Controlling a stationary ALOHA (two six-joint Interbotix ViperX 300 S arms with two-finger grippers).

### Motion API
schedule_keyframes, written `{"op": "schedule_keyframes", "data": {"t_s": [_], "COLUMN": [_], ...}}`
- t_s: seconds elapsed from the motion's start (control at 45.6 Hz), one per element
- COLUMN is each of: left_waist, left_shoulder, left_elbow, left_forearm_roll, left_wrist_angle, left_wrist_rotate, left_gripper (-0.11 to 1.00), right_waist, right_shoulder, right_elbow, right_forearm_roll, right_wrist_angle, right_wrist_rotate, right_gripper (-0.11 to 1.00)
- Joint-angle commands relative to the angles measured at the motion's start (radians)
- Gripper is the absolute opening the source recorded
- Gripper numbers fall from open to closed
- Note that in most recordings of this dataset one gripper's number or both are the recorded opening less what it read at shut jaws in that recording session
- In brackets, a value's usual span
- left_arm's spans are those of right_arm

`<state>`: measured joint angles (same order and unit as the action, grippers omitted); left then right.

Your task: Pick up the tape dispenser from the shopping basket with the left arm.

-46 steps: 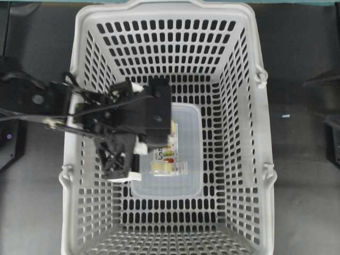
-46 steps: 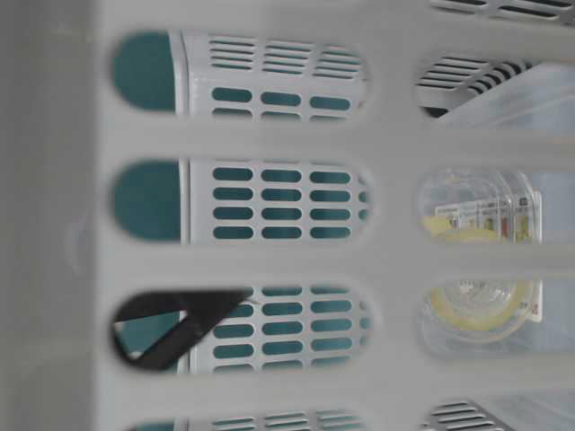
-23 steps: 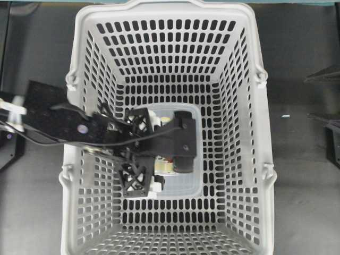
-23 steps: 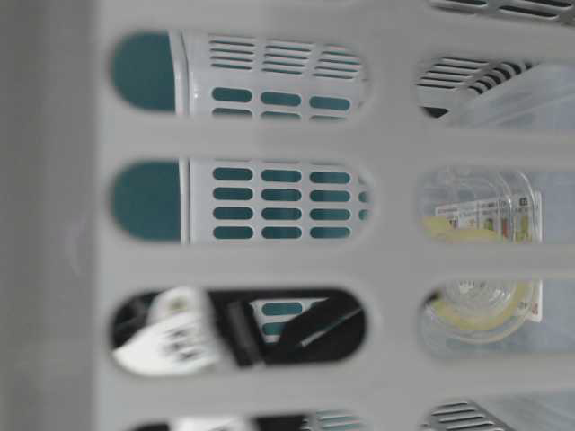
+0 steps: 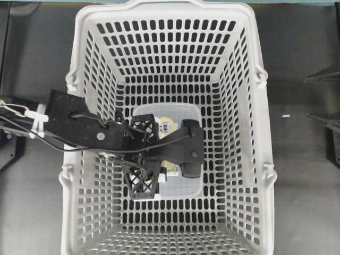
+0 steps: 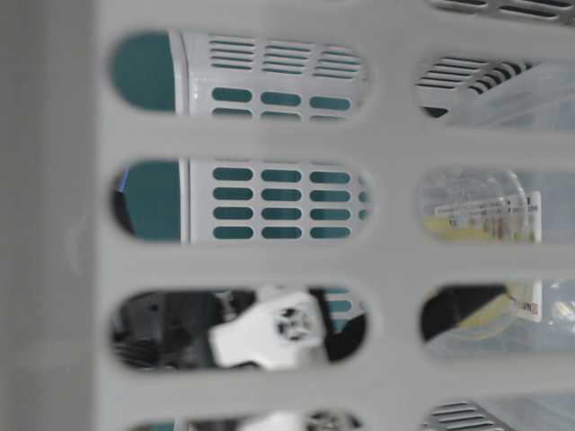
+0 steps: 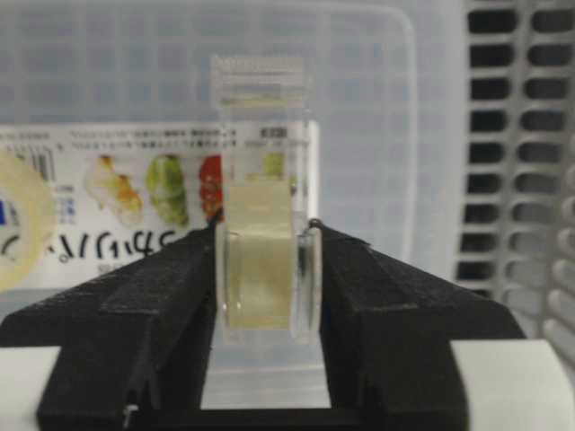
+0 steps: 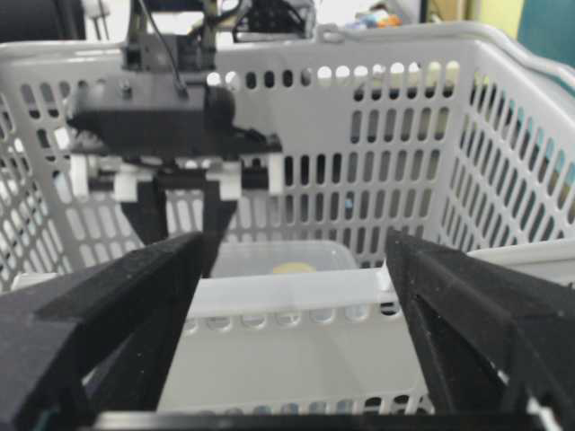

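Observation:
The tape dispenser (image 7: 265, 260) lies in a translucent tray on the floor of the light-grey shopping basket (image 5: 249, 106). Its cream printed card (image 7: 117, 215) runs off to the left. My left gripper (image 7: 265, 235) is shut on the dispenser's clear cutter end, one black finger pressed to each side. From above, the left arm (image 5: 180, 151) reaches down into the basket and covers most of the dispenser; only the tape roll at the top (image 5: 166, 126) and a bit of the lower end show. My right gripper (image 8: 292, 260) stands open outside the basket wall (image 8: 359, 180), holding nothing.
The translucent rectangular tray (image 5: 186, 183) sits mid-floor under the dispenser. Slotted basket walls (image 7: 512, 180) rise close on all sides of the left arm. The basket's near rim (image 8: 278, 301) lies just in front of the right fingers.
My left arm has swung right over the tray and dropped lower. Its jaws now pinch the dispenser's clear end. The right gripper has stayed put.

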<state>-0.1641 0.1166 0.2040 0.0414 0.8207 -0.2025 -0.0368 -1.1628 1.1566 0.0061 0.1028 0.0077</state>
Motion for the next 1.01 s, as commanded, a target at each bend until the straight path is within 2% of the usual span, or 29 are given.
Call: {"op": "schedule_keyframes", "data": {"t_s": [0.0,0.088,0.263,0.417,0.57,0.987], "left_waist": [-0.006,-0.006,-0.005,-0.005,-0.005,-0.005], "left_shoulder": [-0.054,-0.069,-0.075,-0.064,-0.057,-0.055], "left_elbow": [-0.071,-0.124,-0.275,-0.396,-0.434,-0.419], "left_forearm_roll": [0.002,0.003,0.003,0.002,0.003,0.002], "left_wrist_angle": [0.031,0.101,0.351,0.485,0.500,0.500], "left_wrist_rotate": [0.002,0.002,0.003,0.000,0.002,0.002], "left_gripper": [0.29,0.29,0.29,0.29,0.29,0.29], "right_waist": [-0.002,-0.002,-0.002,-0.002,-0.002,-0.002], "right_shoulder": [0.006,0.005,0.005,0.006,0.005,0.005], "right_elbow": [-0.008,-0.008,-0.006,-0.005,-0.005,-0.003], "right_forearm_roll": [0.003,0.003,0.003,0.002,0.003,0.003], "right_wrist_angle": [-0.008,-0.008,-0.012,-0.018,-0.023,-0.025], "right_wrist_rotate": [0.002,0.002,0.002,0.002,0.002,0.002], "right_gripper": [0.77,0.77,0.77,0.77,0.77,0.77]}}
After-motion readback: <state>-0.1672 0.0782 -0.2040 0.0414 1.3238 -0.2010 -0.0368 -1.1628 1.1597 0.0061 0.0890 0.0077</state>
